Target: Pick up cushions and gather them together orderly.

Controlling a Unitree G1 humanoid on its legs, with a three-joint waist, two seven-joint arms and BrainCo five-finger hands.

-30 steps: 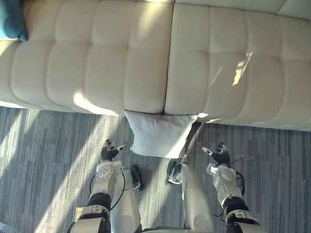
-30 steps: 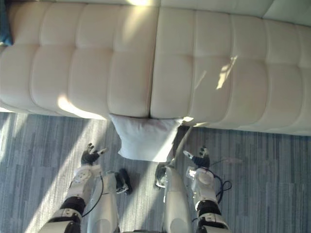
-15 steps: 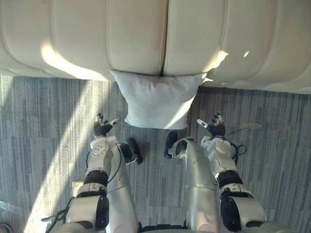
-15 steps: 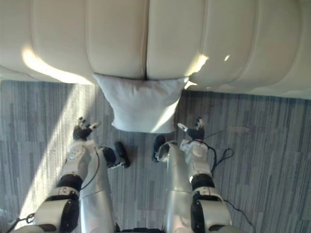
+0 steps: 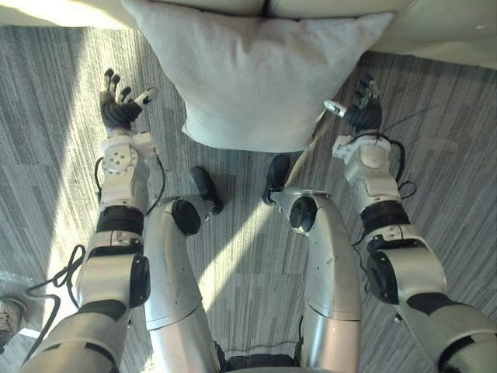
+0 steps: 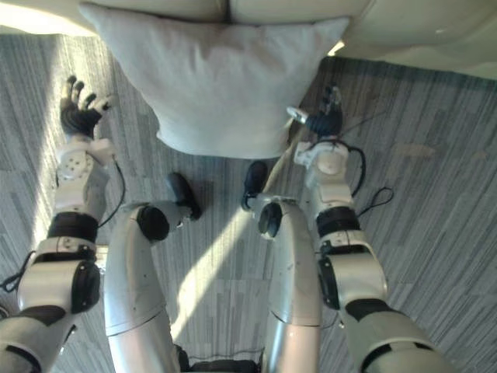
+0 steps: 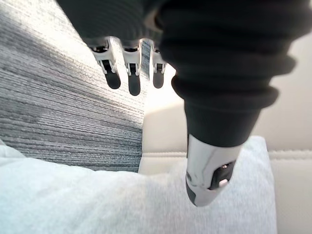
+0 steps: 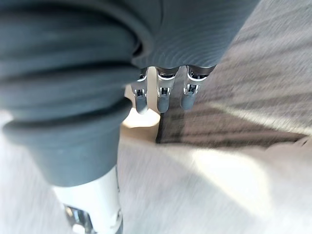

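A white square cushion point(image 5: 256, 74) leans on the floor against the front of the cream sofa point(image 5: 435, 23). My left hand point(image 5: 118, 109) is raised to the cushion's left, apart from it, fingers spread and straight. On the other side my right hand point(image 5: 359, 110) hovers by the cushion's lower right corner, open too, holding nothing. In the left wrist view the cushion point(image 7: 97, 204) lies past my thumb point(image 7: 209, 170) and my fingers point(image 7: 131, 80) point over the carpet. The right wrist view shows the cushion point(image 8: 204, 195) beneath straight fingers point(image 8: 163, 97).
Grey striped carpet point(image 5: 435, 179) covers the floor on both sides, with sunlit bands on the left. A person's shoe point(image 5: 6, 315) shows at the lower left edge.
The camera has tipped down and closer, so the cushion now fills the top of the view. Both hands have reached forward to flank the cushion.
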